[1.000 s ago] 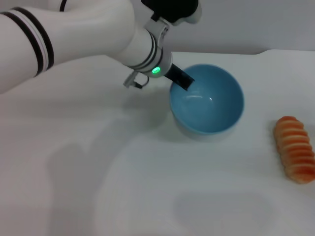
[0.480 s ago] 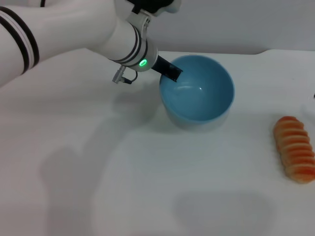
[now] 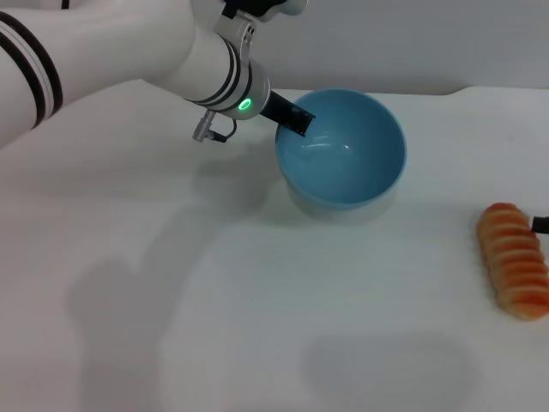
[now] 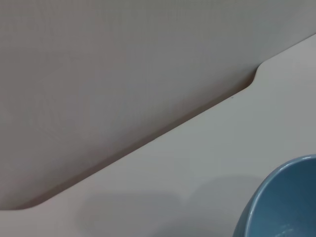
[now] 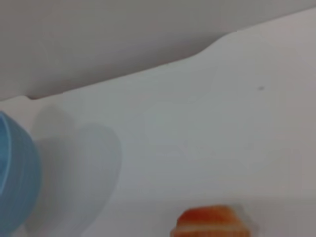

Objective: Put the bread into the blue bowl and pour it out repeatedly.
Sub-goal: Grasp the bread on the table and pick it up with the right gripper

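- The left gripper [image 3: 296,120] is pinching the blue bowl [image 3: 343,154] at its left rim; only one dark finger is showing.
- The right gripper [image 3: 541,225] is peeking in at the frame's right edge beside the bread [image 3: 515,260]; finger state can't be told.
- The bread is lying on the white table [image 3: 257,300], well apart from the bowl.
- The right wrist view is cropping the bread [image 5: 212,223] and bowl [image 5: 17,182].

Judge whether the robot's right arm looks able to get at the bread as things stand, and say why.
Probably yes. The bread lies alone on the white table, apart from the blue bowl that the left gripper holds by its rim. A dark tip of the right gripper already shows beside the loaf, with nothing between.
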`<action>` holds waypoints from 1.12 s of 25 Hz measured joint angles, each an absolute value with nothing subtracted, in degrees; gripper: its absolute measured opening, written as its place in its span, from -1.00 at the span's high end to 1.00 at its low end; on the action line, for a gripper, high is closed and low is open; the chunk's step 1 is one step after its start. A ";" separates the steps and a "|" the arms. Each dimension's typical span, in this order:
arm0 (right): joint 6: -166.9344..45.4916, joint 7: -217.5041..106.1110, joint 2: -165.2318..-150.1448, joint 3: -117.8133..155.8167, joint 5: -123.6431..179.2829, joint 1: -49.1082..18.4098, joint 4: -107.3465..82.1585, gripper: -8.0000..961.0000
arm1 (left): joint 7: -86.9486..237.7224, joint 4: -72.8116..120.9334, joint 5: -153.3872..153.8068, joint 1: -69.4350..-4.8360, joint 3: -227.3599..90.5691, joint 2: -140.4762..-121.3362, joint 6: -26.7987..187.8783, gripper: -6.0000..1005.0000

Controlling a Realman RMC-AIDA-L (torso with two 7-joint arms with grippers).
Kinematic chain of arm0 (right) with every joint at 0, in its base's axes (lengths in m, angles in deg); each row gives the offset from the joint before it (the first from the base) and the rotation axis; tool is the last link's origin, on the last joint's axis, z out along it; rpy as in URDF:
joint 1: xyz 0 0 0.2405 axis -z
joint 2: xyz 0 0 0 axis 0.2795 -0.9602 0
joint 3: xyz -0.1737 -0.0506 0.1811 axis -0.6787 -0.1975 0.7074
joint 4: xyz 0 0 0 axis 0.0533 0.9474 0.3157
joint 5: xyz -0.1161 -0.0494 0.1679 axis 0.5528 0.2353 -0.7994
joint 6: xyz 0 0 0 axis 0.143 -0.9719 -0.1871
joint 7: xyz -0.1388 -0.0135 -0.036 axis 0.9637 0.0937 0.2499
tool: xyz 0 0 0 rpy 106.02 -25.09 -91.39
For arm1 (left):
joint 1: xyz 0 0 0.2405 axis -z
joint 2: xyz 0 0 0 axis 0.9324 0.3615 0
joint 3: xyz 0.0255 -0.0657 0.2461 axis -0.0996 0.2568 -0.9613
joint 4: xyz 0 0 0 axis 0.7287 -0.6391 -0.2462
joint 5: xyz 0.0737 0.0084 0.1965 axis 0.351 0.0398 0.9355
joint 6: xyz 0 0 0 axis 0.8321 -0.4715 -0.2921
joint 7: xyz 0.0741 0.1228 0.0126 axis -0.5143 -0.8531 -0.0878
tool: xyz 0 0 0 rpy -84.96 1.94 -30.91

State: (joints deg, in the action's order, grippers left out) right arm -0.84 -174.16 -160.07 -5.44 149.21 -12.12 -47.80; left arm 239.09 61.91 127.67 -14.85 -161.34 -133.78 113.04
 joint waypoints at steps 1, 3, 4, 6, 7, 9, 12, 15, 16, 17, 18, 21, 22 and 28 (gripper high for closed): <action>-0.83 -174.19 -160.16 -5.45 149.50 -12.05 -47.67 0.03 | 239.08 61.91 127.68 -14.85 -161.34 -133.79 113.02 0.99; -1.13 -174.26 -160.28 -5.50 150.19 -12.03 -46.85 0.03 | 239.07 61.89 127.69 -14.85 -161.32 -133.80 112.99 0.99; -1.41 -174.29 -160.29 -5.51 150.35 -12.12 -46.32 0.03 | 239.07 61.88 127.70 -14.85 -161.31 -133.80 112.95 0.99; -1.97 -174.32 -160.30 -5.59 150.52 -12.44 -45.10 0.04 | 239.07 61.87 127.71 -14.85 -161.32 -133.85 112.78 0.99; -2.35 -174.34 -160.32 -5.63 150.68 -12.66 -44.66 0.04 | 239.07 61.86 127.71 -14.85 -161.35 -133.88 112.64 0.99; -3.08 -174.60 -160.40 -5.70 151.76 -13.29 -43.62 0.04 | 239.07 61.85 127.72 -14.84 -161.42 -133.96 112.45 0.99; -4.53 -176.30 -160.43 -5.75 155.16 -14.76 -41.81 0.05 | 239.07 61.84 127.71 -14.84 -161.43 -133.99 112.34 0.99; -5.65 -177.18 -160.62 -5.75 156.91 -15.90 -40.76 0.05 | 239.07 61.81 127.72 -14.85 -161.38 -134.01 112.21 0.99; -5.88 -177.18 -160.84 -5.75 156.90 -16.01 -40.80 0.05 | 239.07 61.79 127.71 -14.91 -161.36 -134.02 112.11 0.99; -6.10 -177.17 -161.14 -5.75 156.86 -16.09 -41.00 0.05 | 239.07 61.77 127.71 -15.02 -161.35 -134.03 112.01 0.99; -6.31 -177.17 -161.54 -5.78 156.79 -16.10 -41.41 0.05 | 239.07 61.76 127.71 -15.10 -161.33 -134.04 111.93 0.99; -6.48 -177.07 -162.08 -5.87 156.74 -16.42 -42.21 0.06 | 239.07 61.75 127.71 -15.26 -161.30 -134.11 111.78 0.99; -6.50 -177.03 -162.17 -5.87 156.74 -16.60 -42.24 0.06 | 239.07 61.75 127.71 -15.29 -161.29 -134.12 111.75 0.99; -6.64 -176.69 -162.30 -7.95 156.90 -17.39 -41.81 0.07 | 239.07 61.75 127.56 -15.54 -161.31 -134.12 111.68 0.99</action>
